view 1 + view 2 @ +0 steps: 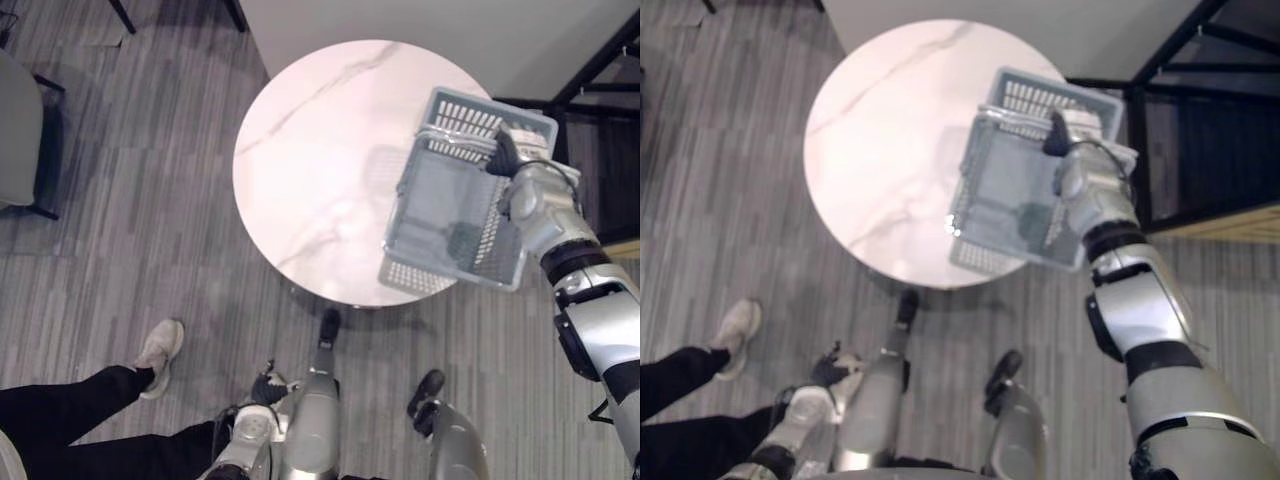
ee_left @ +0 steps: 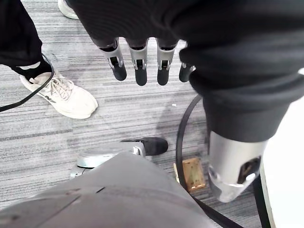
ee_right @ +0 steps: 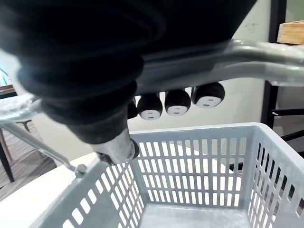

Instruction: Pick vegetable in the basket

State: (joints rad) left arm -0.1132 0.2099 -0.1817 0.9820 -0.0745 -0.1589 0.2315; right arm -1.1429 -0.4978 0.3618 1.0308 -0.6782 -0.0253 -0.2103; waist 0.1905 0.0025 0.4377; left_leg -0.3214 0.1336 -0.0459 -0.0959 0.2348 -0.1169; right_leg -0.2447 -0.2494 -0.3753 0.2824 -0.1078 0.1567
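Hanging low on the near side of the round white marble bench (image 1: pixel 310 150), left hand (image 2: pixel 141 66) idle, fingers straight and apart, holding nothing. Person's white sneakers (image 2: pixel 66 97) on the grey striped floor (image 1: pixel 150 200), near-left of the bench. Over the bench's right edge: grey slotted plastic basket (image 1: pixel 440 200), off the bench top, tilted. Right hand (image 1: pixel 1060 135) carries it, fingers (image 3: pixel 176 102) curled tight round the silver metal handle (image 3: pixel 228 57). The part of the basket floor seen in the right wrist view is bare, no vegetable seen there.

Handling, my guess: basket is light, stiff, not fragile, walls are open slots so they flex a little. It swings from the handle, so hold the handle mid-span to keep it level. The metal bar is smooth and could slide in the fingers.

Count: one basket, one handle in the grip, one bench, two sneakers.
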